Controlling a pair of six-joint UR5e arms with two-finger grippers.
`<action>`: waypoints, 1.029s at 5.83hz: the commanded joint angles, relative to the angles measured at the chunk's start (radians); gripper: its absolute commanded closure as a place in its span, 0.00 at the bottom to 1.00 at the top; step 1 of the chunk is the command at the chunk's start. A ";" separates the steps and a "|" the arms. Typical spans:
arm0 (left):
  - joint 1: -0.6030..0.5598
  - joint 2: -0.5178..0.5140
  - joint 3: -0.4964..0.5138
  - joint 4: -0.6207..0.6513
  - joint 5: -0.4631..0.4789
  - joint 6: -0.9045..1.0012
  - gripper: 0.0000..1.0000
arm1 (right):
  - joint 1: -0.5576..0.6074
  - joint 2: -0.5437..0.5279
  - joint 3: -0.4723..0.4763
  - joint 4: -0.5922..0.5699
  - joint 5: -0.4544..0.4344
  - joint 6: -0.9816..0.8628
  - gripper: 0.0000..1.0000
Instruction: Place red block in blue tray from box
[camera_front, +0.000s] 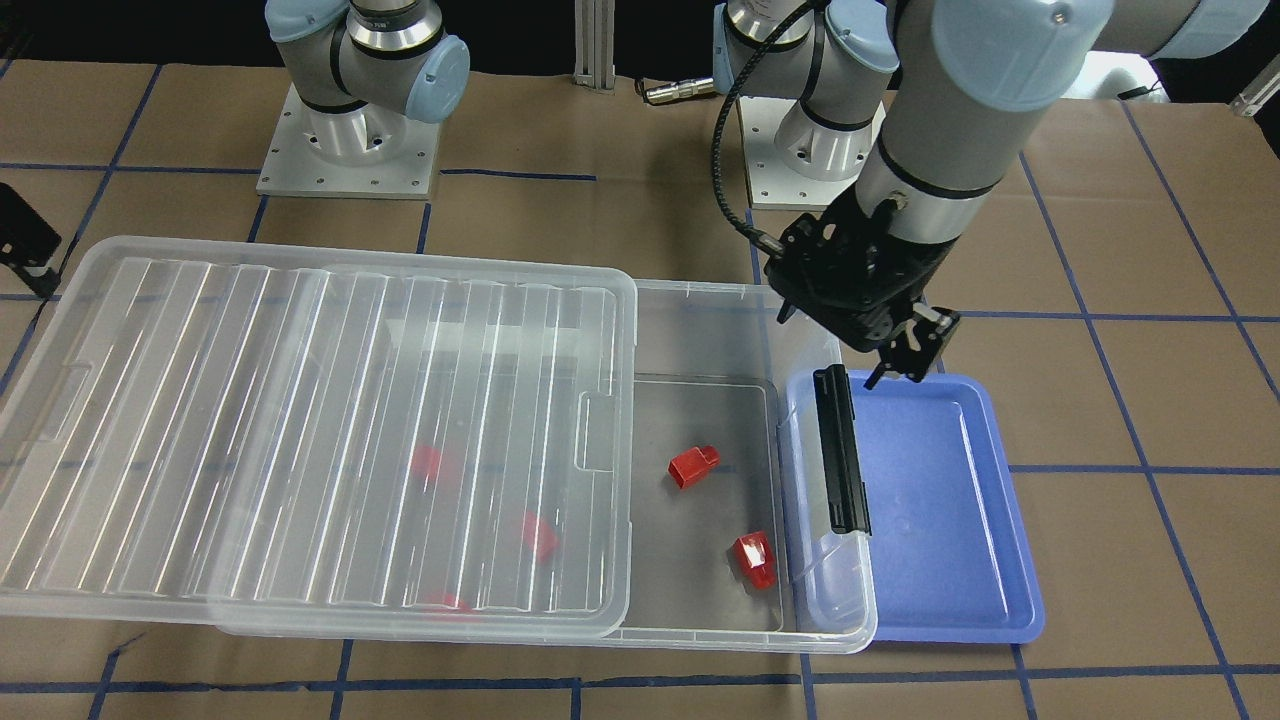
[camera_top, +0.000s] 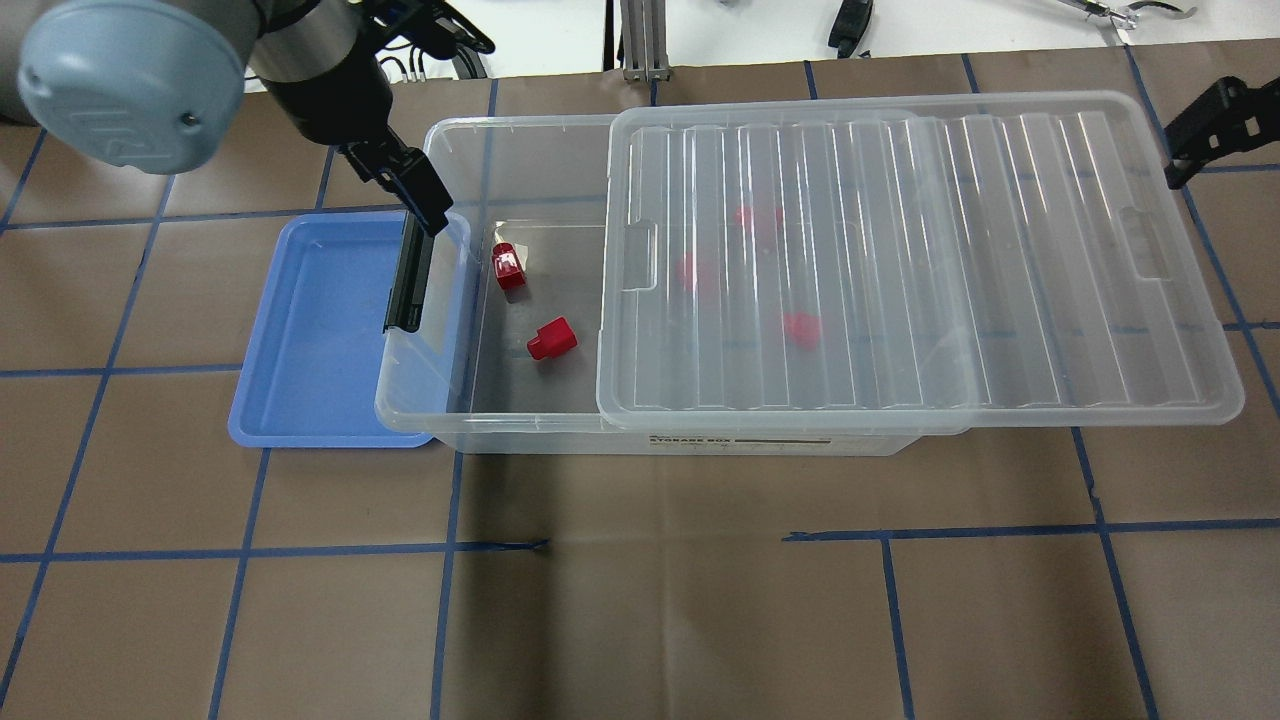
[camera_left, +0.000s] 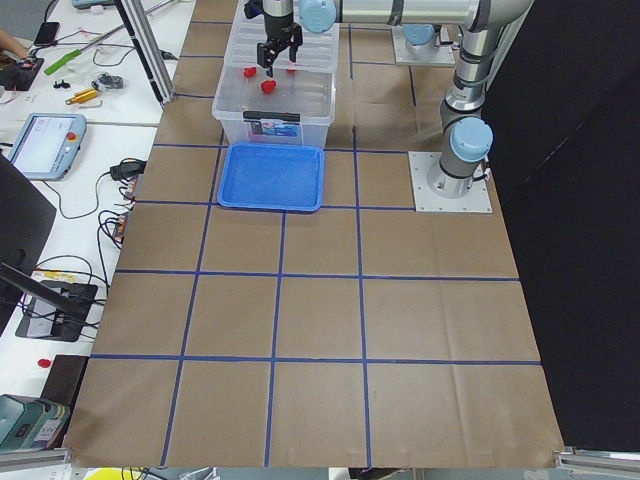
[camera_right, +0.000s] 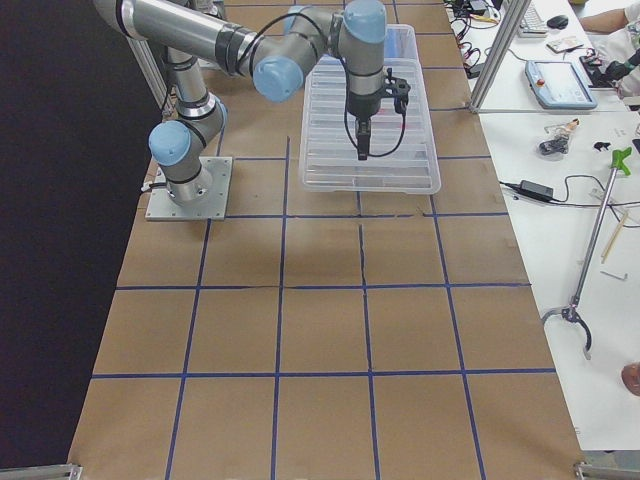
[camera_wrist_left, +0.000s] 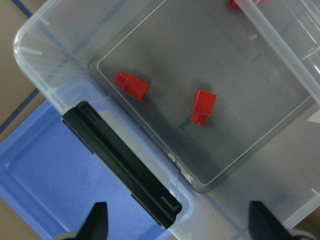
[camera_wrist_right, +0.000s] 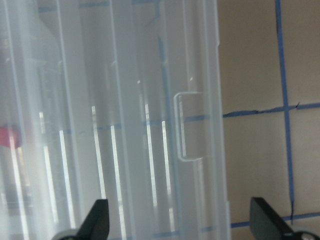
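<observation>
1. Table (camera_top: 640, 600): covered in brown paper with a blue tape grid; carries every item below

2. Box (camera_top: 530, 420): large clear storage bin lying lengthwise across the table. The end toward the robot's left is uncovered

3. Lid (camera_top: 900, 260): ribbed and translucent, resting on the box but shifted toward the robot's right. It overhangs that end and covers most of the interior

4. Blue tray (camera_top: 300, 340): shallow, with a raised rim, lying flat on the table at the box's uncovered short end. From above, the box's flared rim overlaps the tray's near edge; whether they touch cannot be told. No block lies in it

5. Left gripper (camera_front: 905, 352): hangs above the latch end of the box, over the line where box and tray meet. Its wrist view shows the fingers spread wide with nothing between them

6. Right gripper (camera_wrist_right: 181, 222): poised over the lid near its outer end tab. Fingers spread wide, nothing held

7. Black latch (camera_top: 405, 285): long bar on the box's uncovered short end, directly beneath the left gripper

8. First red block (camera_top: 509, 266): on the box floor in the uncovered part, near the latch end

9. Second red block (camera_top: 552, 338): on the box floor close by, apart from the first, toward the lid's edge

10. Three further red blocks (camera_top: 800, 328): inside the box under the lid, seen only as blurred red patches
</observation>
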 joint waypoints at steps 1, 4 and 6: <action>-0.081 -0.085 -0.076 0.140 -0.012 0.041 0.02 | 0.230 -0.002 -0.077 0.103 0.004 0.319 0.00; -0.031 -0.126 -0.365 0.531 -0.132 0.115 0.03 | 0.389 0.029 -0.088 0.088 -0.005 0.489 0.00; -0.031 -0.224 -0.356 0.572 -0.130 0.215 0.03 | 0.377 0.035 -0.082 0.052 -0.001 0.359 0.00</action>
